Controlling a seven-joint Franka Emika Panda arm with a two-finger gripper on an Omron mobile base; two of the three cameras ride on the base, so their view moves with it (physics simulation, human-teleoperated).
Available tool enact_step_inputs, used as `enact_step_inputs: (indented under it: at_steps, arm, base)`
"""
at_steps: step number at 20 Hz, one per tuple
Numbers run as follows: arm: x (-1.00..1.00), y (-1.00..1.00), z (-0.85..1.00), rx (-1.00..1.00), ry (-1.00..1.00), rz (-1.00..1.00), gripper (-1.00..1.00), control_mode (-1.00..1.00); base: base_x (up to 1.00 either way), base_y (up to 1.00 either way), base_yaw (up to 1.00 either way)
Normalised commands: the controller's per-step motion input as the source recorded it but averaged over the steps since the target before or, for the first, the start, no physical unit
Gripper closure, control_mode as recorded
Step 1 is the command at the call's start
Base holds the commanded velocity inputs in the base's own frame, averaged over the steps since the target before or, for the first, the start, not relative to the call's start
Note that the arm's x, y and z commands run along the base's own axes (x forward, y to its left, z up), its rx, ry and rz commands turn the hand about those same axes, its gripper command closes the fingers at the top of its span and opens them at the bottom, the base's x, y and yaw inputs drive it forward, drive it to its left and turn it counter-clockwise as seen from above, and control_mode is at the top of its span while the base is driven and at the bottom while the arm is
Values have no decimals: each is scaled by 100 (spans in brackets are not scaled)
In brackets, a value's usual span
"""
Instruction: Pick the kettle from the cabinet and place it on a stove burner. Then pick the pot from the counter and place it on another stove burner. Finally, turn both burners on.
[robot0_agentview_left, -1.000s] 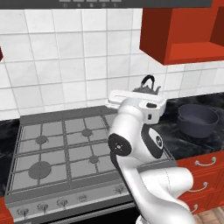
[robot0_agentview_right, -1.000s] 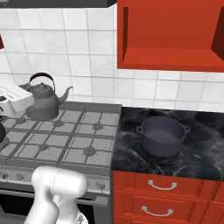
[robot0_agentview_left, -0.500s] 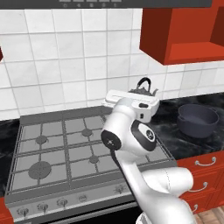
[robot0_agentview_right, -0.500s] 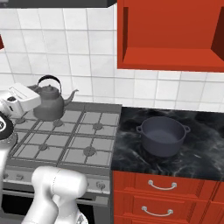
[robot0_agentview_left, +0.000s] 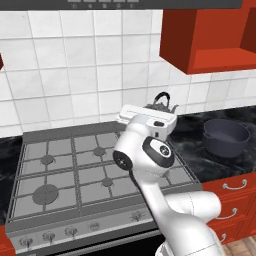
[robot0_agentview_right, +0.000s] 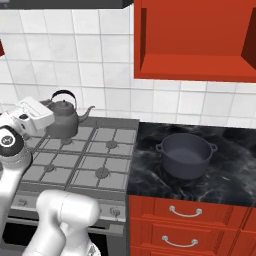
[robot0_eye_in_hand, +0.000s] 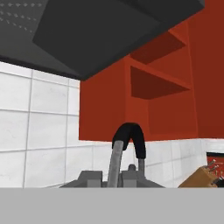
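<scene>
Kettle (robot0_agentview_right: 64, 120) out of cabinet (robot0_agentview_right: 195, 45), over rear stove burner (robot0_agentview_right: 65, 141) — jaws clamped on its handle; pot (robot0_agentview_right: 186, 154) untouched on counter (robot0_agentview_right: 235, 175), burners unlit.

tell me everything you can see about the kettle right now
The kettle is small, grey and metallic-looking, with a dome body, a thin curved spout pointing right toward the pot side, and an arched black handle on top. It stands upright at the stove's back left burner in the right base view; whether it rests on the grate is unclear. The gripper is shut on its handle, seen close in the hand view.
</scene>
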Motion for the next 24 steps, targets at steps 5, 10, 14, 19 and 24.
enact_step_inputs:
  at_steps: [5,10,14,19,24]
  arm:
    - [45,0,-10,0,-5,-8,100,-100]
    - [44,0,-4,0,-1,-9,100,-100]
    - [39,0,-7,0,0,-11,100,-100]
    - [39,0,-8,0,0,-12,100,-100]
    - [27,-3,-16,0,-4,-14,100,-100]
  base:
    - [0,0,0]
    - [0,0,0]
    - [0,0,0]
    - [0,0,0]
    - [0,0,0]
